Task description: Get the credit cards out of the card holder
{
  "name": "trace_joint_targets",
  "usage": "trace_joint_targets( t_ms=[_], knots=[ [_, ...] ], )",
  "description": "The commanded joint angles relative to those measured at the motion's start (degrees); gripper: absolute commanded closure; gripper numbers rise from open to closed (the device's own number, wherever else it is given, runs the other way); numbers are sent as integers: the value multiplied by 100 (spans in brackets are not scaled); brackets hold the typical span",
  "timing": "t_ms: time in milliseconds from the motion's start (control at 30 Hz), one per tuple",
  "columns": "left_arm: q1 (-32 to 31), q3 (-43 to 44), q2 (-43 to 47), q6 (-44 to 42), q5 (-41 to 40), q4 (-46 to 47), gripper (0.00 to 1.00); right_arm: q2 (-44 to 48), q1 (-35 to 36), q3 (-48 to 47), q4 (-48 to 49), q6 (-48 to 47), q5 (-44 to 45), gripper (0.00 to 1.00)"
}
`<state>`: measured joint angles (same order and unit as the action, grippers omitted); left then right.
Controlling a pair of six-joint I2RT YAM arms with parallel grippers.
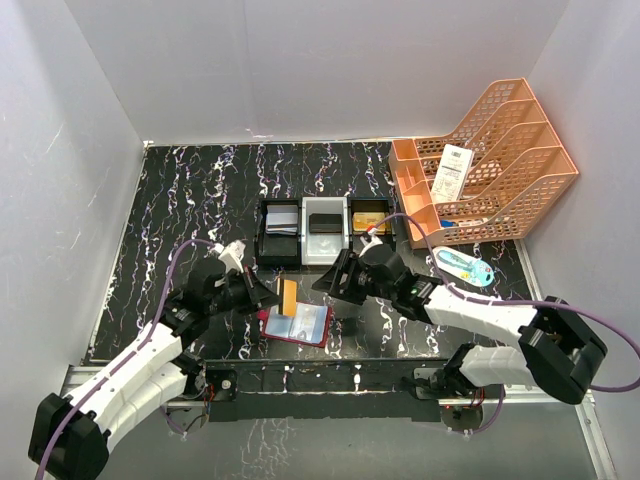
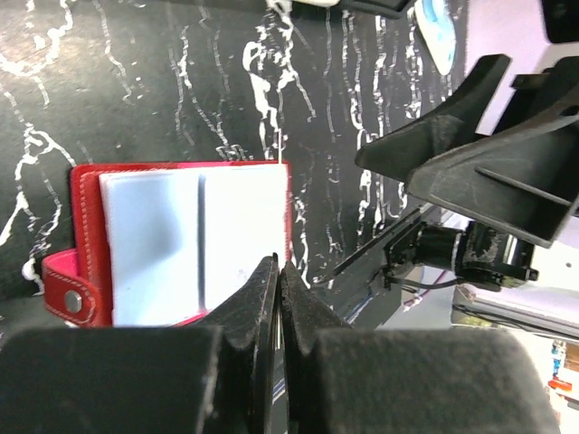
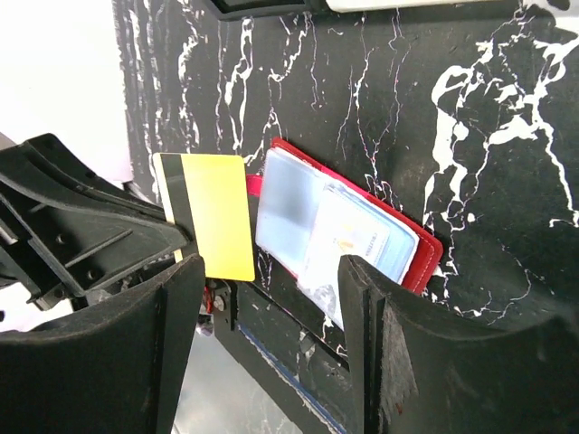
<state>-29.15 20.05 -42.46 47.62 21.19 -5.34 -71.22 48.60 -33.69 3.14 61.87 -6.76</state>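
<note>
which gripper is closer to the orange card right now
Left. The left gripper is shut on the orange card by the red wallet; the right gripper hangs open to its right, above the wallet.

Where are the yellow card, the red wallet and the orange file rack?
yellow card [image 3: 217, 217], right wrist view, middle of its yellow face.
red wallet [image 2: 61, 276], left wrist view, on its snap tab.
orange file rack [image 1: 510, 205], top external view, its near mesh wall.
</note>
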Motion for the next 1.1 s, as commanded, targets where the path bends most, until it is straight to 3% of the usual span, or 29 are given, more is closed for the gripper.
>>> trace_joint_targets(
  t_ms=[0, 300, 600, 1067],
  knots=[
    [22, 136, 81, 320, 475, 576, 100, 437, -316, 288, 1196, 64, -607, 40],
    [18, -318, -39, 1427, 1082, 2281, 100, 519, -478, 406, 1619, 176, -1077, 39],
    [26, -378, -89, 1644, 1268, 2754, 100, 295, -485, 378, 2143, 307, -1481, 39],
    [18, -485, -105, 1919, 1450, 3252, 100, -33, -497, 470, 3218, 737, -2104, 70]
  ],
)
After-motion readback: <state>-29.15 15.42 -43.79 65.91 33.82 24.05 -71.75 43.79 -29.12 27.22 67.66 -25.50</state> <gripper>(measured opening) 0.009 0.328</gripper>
